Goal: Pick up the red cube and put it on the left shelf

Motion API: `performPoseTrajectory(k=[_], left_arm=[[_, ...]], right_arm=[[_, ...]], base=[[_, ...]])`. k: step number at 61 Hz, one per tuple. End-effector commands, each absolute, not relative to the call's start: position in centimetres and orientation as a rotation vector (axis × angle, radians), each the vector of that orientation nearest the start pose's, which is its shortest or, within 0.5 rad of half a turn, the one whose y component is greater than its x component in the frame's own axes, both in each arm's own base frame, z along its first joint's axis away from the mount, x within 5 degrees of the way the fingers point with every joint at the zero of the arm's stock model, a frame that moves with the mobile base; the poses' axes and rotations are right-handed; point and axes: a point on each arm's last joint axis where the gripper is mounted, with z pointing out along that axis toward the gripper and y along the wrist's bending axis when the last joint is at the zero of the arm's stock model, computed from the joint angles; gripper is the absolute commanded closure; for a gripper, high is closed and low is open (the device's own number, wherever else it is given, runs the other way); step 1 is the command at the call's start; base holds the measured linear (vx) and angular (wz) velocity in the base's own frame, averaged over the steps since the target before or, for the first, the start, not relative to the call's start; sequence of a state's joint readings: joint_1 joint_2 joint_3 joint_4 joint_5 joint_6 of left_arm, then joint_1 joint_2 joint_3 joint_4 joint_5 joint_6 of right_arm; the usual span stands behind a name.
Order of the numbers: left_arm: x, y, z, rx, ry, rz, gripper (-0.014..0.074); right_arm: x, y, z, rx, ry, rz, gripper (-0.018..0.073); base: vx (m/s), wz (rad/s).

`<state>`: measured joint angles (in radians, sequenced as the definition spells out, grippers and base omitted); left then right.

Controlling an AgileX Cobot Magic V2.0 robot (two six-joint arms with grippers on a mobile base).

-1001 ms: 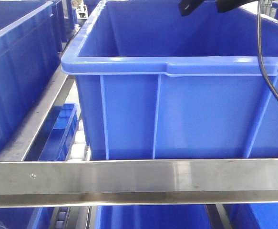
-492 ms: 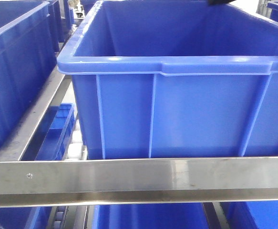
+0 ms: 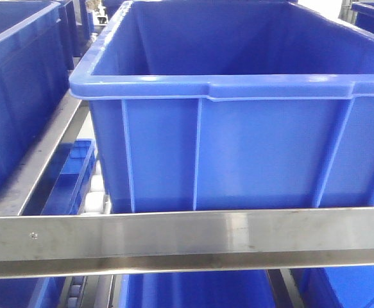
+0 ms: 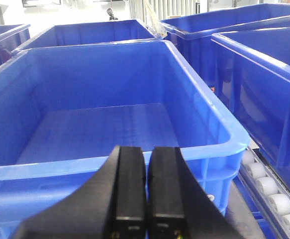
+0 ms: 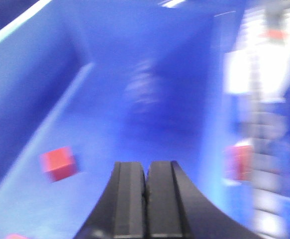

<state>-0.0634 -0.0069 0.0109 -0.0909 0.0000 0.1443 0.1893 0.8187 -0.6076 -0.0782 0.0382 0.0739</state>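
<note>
A long stainless steel rack with flat metal rails [image 3: 174, 240] is filling the front view, carrying rows of dark blue plastic crates, and a large blue crate [image 3: 225, 154] is sitting just behind its front rail. White rollers [image 4: 271, 189] are running along the rack's right edge in the left wrist view. The left gripper [image 4: 147, 199] is hanging above the near rim of a blue crate [image 4: 100, 134], its black fingers pressed together with nothing between them. The right wrist view is blurring heavily; there the right gripper [image 5: 145, 199] is also showing its fingers closed together and holding nothing. A small red cube [image 5: 58, 163] is lying on a blue crate floor [image 5: 135, 124], near the left wall, apart from the fingers.
</note>
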Motion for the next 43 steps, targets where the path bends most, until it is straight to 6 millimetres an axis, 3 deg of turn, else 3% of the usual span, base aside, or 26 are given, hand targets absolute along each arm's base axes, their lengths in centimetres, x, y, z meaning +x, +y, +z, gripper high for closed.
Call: performPoseTrajectory(k=[1,43], left_arm=[[5.7,-0.32,20.95,0.076,1.433,-0.011,0.0491],[5.7,-0.32,20.95,0.076,1.433,-0.011,0.0491]], right_arm=[[16.05,2.51,35.41,-0.14,1.557,0.106,0.0494],[15.36,2.19,35.48,-0.128,1.54,0.096,0.0494]], base=[[0.0,0.0],[0.0,0.0]])
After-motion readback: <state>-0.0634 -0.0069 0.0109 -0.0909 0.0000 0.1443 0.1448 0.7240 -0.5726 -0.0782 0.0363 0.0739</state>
